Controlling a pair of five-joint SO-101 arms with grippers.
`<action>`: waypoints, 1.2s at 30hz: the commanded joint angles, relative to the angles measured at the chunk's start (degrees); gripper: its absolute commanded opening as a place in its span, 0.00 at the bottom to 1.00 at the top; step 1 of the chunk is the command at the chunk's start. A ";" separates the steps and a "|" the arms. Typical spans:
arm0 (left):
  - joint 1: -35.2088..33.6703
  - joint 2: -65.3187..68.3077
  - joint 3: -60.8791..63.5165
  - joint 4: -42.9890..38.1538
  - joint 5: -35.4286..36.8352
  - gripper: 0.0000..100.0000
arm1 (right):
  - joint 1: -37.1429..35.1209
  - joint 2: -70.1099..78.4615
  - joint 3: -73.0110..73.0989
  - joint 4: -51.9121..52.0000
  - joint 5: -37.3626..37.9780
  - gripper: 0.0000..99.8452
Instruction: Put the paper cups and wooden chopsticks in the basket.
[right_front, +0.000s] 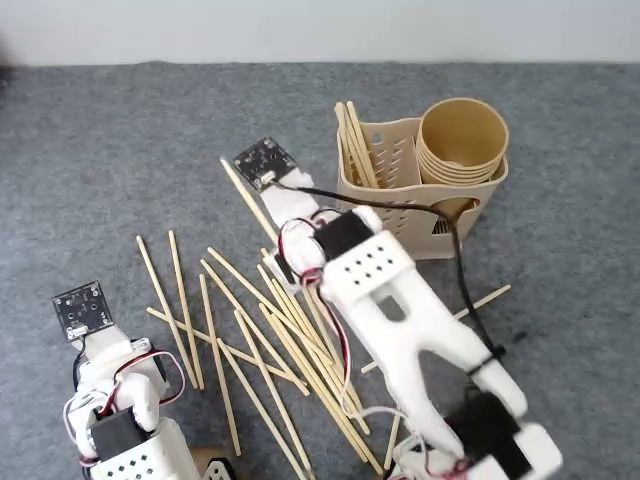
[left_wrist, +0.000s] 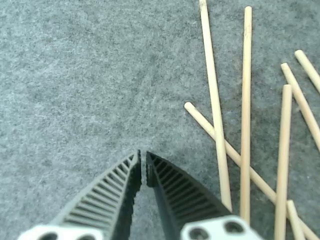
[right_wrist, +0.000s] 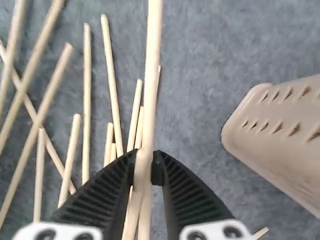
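Right wrist view: your right gripper (right_wrist: 145, 160) pinching one chopstick (right_wrist: 151, 75), long part sticking out ahead, basket (right_wrist: 280, 135) just to right. High view: paper cups (right_front: 462, 140) stacked in basket's right compartment, upright chopsticks (right_front: 355, 140) in left one; loose chopsticks (right_front: 270, 330) scattered mid-table on grey carpet (right_front: 100, 150). Left gripper (left_wrist: 142, 159) near left, fingers pressed together on nothing. Expect stick light, stiff, smooth, likely to swivel in pinch; mid-length hold looks steadier
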 joint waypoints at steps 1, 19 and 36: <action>0.18 -0.79 -0.66 -0.18 -0.09 0.02 | -0.40 -7.08 -1.58 -0.84 0.53 0.01; 0.18 -0.79 -0.66 -0.18 -0.09 0.02 | 0.48 -19.82 -1.58 -20.79 -0.35 0.01; 0.18 -0.79 -0.66 -0.18 -0.09 0.02 | 17.10 -39.60 7.38 -26.68 -0.70 0.01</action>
